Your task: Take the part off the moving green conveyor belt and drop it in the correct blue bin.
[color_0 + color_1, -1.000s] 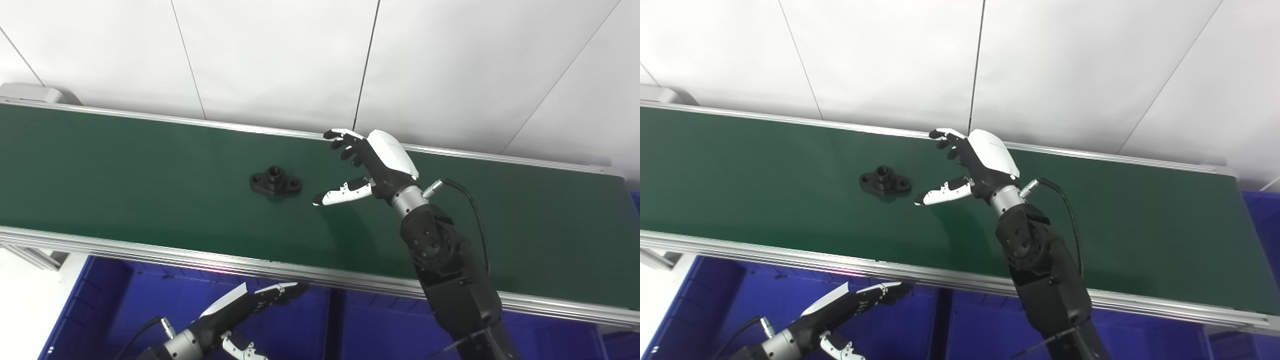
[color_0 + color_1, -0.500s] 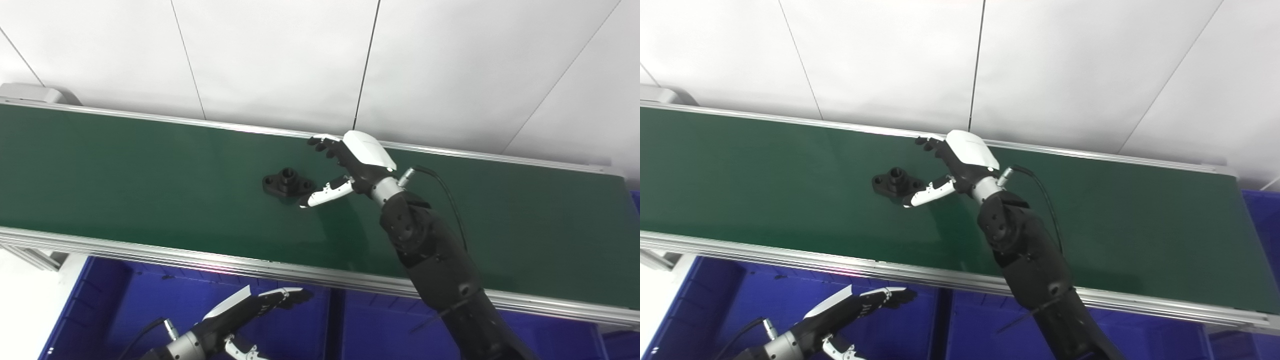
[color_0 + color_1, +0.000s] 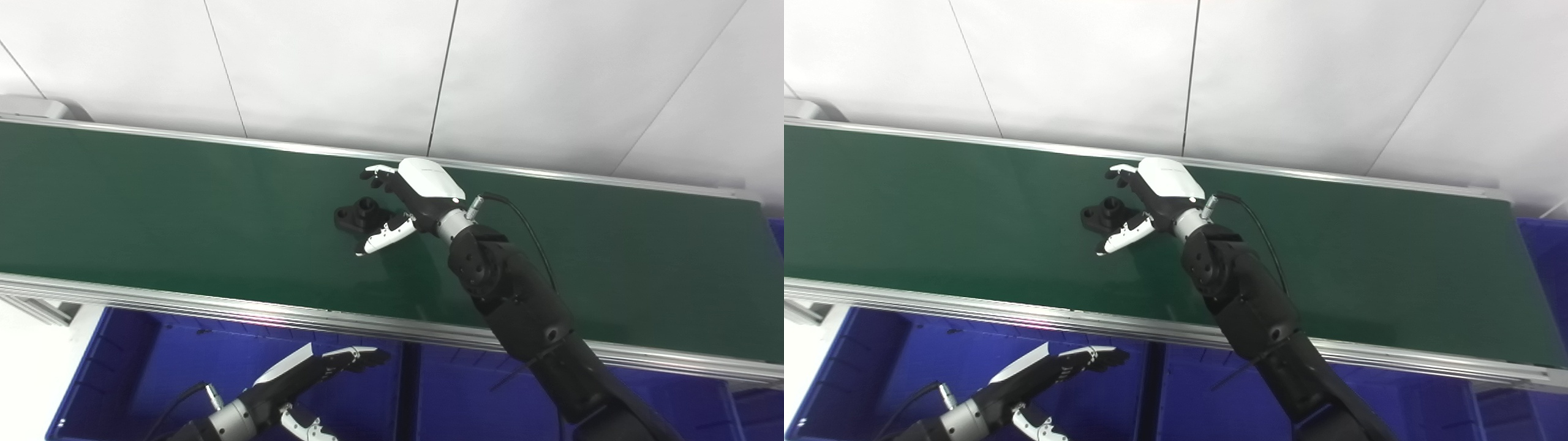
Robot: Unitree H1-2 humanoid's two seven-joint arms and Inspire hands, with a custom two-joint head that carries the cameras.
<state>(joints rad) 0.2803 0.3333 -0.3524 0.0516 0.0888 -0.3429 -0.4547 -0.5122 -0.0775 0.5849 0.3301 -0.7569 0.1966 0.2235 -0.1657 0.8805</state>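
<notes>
My right hand (image 3: 411, 202) is spread open around the black flanged part (image 3: 358, 215) on the green conveyor belt (image 3: 153, 202), thumb on its near side, not yet gripping. My left hand (image 3: 312, 373) hovers open and empty over the left blue bin (image 3: 141, 361).

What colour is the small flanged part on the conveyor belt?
Black: the small flanged part on the green conveyor belt shows best in the left eye view.

right hand (image 3: 411, 202) around black part (image 3: 358, 215)

Black flanged part (image 3: 358, 215) with raised centre bore, flat on green conveyor belt (image 3: 153, 202), mid-belt
</notes>
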